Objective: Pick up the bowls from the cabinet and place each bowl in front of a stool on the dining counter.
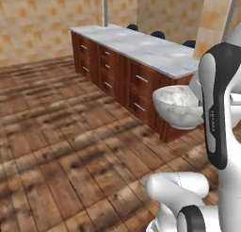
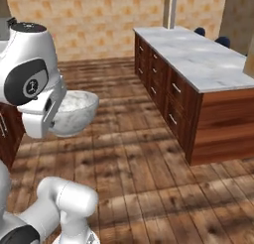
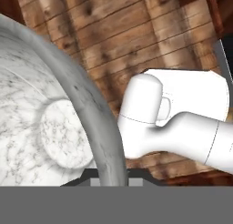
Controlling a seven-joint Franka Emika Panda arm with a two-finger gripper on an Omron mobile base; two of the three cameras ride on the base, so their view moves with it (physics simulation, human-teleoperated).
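Left base view: the marbled bowl (image 1: 178,106) hangs in the air at the arm's end, upright, above the wood floor (image 1: 61,146). The dining counter (image 1: 141,47) lies beyond the bowl, apart from it, with 3 stools (image 1: 158,34) behind its far edge.

Right base view: the bowl (image 2: 74,111) sticks out from under the white hand, clear of the floor (image 2: 144,168). The counter (image 2: 198,57) stands well off to the hand's right, 2 stools (image 2: 222,40) past it.

Hand view: the gripper (image 3: 110,175) is pinched on the bowl's (image 3: 50,127) rim, which rises from between the fingertips; the bowl's inside lies left, floor (image 3: 113,32) beyond.
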